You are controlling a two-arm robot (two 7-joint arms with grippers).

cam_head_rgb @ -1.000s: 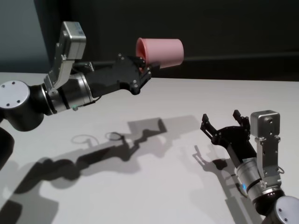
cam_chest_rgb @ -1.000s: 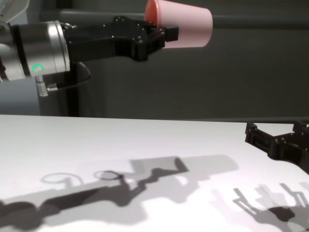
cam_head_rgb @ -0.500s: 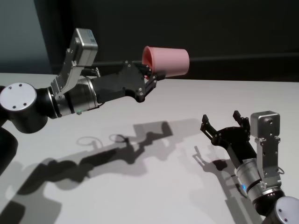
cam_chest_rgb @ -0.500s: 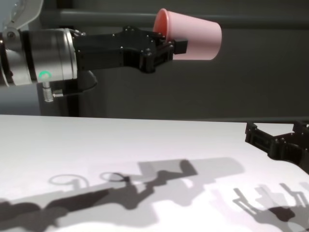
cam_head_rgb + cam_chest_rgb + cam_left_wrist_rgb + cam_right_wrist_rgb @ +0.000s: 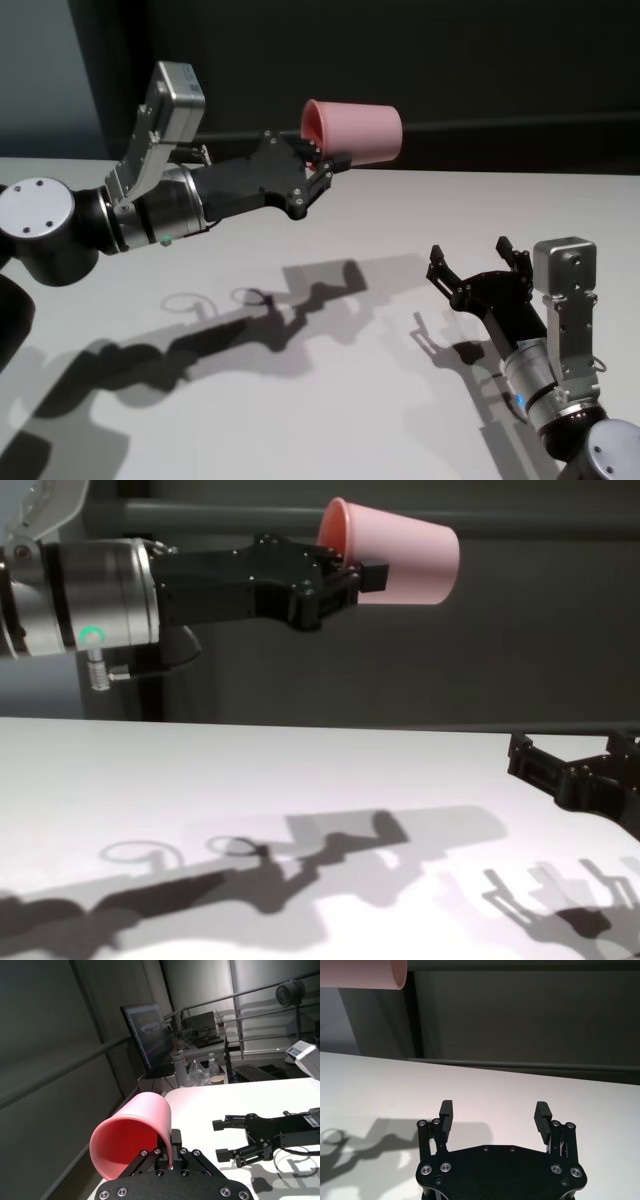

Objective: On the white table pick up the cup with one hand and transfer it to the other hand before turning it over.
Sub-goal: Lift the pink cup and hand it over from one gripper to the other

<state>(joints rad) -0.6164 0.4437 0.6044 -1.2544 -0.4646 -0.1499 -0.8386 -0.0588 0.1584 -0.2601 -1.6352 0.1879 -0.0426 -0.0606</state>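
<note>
My left gripper [image 5: 322, 160] on the green-lit arm is shut on the rim of the pink cup [image 5: 355, 130] and holds it on its side, high above the white table [image 5: 380, 400]. The cup's base points toward my right side. The cup also shows in the chest view [image 5: 400, 552], in the left wrist view [image 5: 132, 1135] and at the corner of the right wrist view [image 5: 365, 972]. My right gripper [image 5: 472, 270], on the blue-lit arm, is open and empty just above the table at the right, below and apart from the cup. It also shows in the right wrist view [image 5: 493, 1112].
The arms' shadows [image 5: 250, 320] fall across the middle of the table. A dark wall [image 5: 450, 60] stands behind the table's far edge. In the left wrist view a monitor [image 5: 145, 1035] and desks with clutter stand beyond the table.
My left arm has carried the cup a little to the right and lower, then held nearly still over the last half second. The right gripper has not moved.
</note>
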